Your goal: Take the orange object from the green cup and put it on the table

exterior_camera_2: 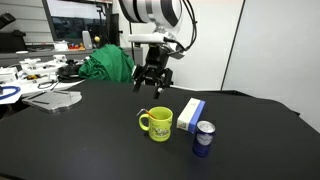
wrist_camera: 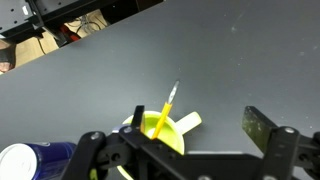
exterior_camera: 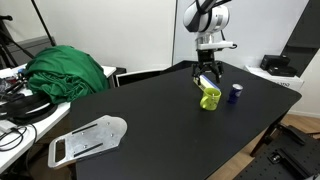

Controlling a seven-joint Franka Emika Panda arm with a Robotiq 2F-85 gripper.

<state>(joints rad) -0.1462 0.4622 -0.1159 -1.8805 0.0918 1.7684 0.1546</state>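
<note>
The green cup [exterior_camera: 209, 98] stands on the black table [exterior_camera: 150, 130], and it shows in both exterior views [exterior_camera_2: 157, 124]. In the wrist view the cup [wrist_camera: 158, 132] holds a thin orange object [wrist_camera: 167, 110] that leans up out of it, with a pale tip. My gripper [wrist_camera: 200, 125] is open and empty. It hangs above the cup in both exterior views [exterior_camera: 207, 72] [exterior_camera_2: 152, 78]. One finger is over the cup's rim and the other is over bare table beside it.
A small dark blue container [exterior_camera_2: 203, 138] and a white-and-blue box [exterior_camera_2: 190, 113] stand beside the cup. A green cloth [exterior_camera: 65, 70] and a cluttered white desk [exterior_camera: 20, 110] lie at one end of the table. A silver flat object [exterior_camera: 90, 140] rests near the table's corner.
</note>
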